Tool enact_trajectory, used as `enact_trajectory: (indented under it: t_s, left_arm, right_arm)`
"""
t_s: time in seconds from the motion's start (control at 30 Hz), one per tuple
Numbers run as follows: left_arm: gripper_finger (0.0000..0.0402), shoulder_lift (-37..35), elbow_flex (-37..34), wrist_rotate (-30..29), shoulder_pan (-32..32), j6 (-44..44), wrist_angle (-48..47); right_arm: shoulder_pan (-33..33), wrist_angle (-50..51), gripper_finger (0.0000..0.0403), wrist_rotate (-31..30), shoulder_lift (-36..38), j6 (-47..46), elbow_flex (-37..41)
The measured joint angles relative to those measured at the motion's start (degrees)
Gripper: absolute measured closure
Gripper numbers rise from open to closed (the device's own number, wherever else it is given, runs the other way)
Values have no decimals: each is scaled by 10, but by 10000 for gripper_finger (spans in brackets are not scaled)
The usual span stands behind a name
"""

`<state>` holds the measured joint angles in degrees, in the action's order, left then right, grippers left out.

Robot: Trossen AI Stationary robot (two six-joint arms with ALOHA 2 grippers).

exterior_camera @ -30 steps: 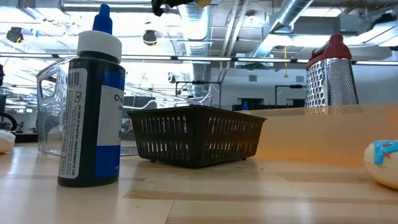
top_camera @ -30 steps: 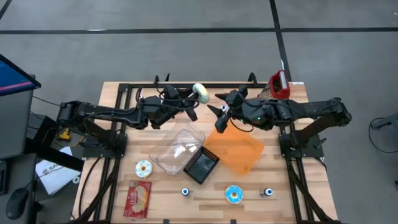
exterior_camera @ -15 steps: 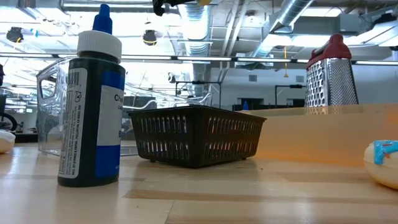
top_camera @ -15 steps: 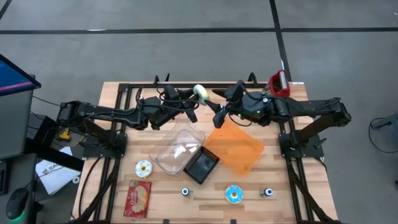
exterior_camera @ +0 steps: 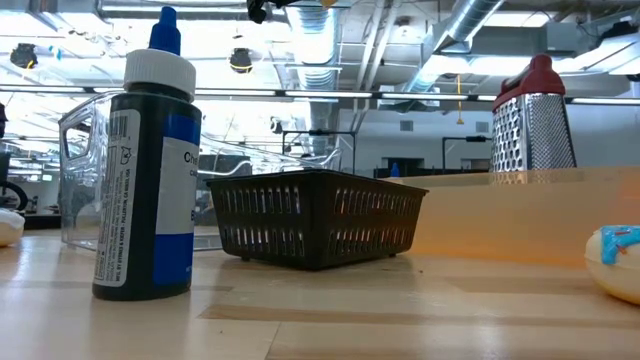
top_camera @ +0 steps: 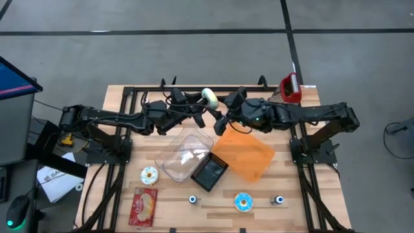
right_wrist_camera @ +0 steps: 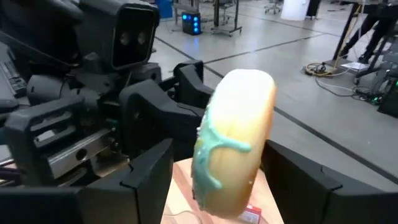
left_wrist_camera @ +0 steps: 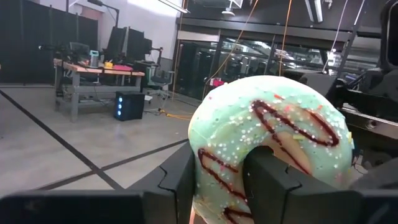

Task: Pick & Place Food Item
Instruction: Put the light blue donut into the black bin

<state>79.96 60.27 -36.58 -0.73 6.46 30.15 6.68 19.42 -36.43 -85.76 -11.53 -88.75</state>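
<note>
A donut (left_wrist_camera: pixel 267 137) with mint-green icing, dark red drizzle and sprinkles hangs high above the table's far middle. It shows on edge in the high view (top_camera: pixel 209 97). My left gripper (left_wrist_camera: pixel 217 177) is shut on it, reaching in roughly level from the table's left (top_camera: pixel 199 110). My right gripper (right_wrist_camera: pixel 224 186) comes level from the right (top_camera: pixel 220 113). It is open, and its two fingers stand on either side of the donut's plain underside (right_wrist_camera: pixel 239 137), apart from it as far as shows. My left gripper pinches one side of the donut's ring (left_wrist_camera: pixel 214 155) between its two fingers. One finger (left_wrist_camera: pixel 273 180) stands at the hole and the other (left_wrist_camera: pixel 177 183) is on the outer rim. The fingers come about level from the table's left. The donut stands upright, lifted clear of the table.
Below the grippers lie a clear plastic container (top_camera: pixel 184 152), a black basket (top_camera: pixel 208 173) and an orange mat (top_camera: pixel 249 158). A red-topped grater (top_camera: pixel 289 89) stands at the far right. Two more donuts (top_camera: pixel 149 175) (top_camera: pixel 244 202), a red packet (top_camera: pixel 143 206) and two small bottles (top_camera: pixel 193 199) (top_camera: pixel 279 200) sit near the front.
My right gripper has gone toward the table's left, closing on the donut, staying open; its fingers now stand on either side of it. The donut stays where it was.
</note>
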Motion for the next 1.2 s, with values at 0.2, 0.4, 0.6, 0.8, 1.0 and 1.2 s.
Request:
enact_trajectory:
  t_s: [0.2,0.4,0.6,0.8,1.0,1.2]
  left_arm:
    - [289,0,0,0,-3,0,0]
    - [289,0,0,0,-4,0,-1]
    - [289,-5,1,-1,-5,-1,-2]
    - [289,-13,1,-1,-5,-2,-9]
    - [289,-17,1,2,-5,0,-24]
    - [284,-17,1,4,-5,0,-23]
  right_arm:
    - [-1,0,187,-12,3,0,0]
    - [-4,1,227,-13,3,0,0]
    - [-5,2,241,-34,3,0,0]
    - [-7,3,241,-40,3,1,0]
    - [-8,2,248,-41,3,1,0]
    - [-8,2,271,-41,3,1,0]
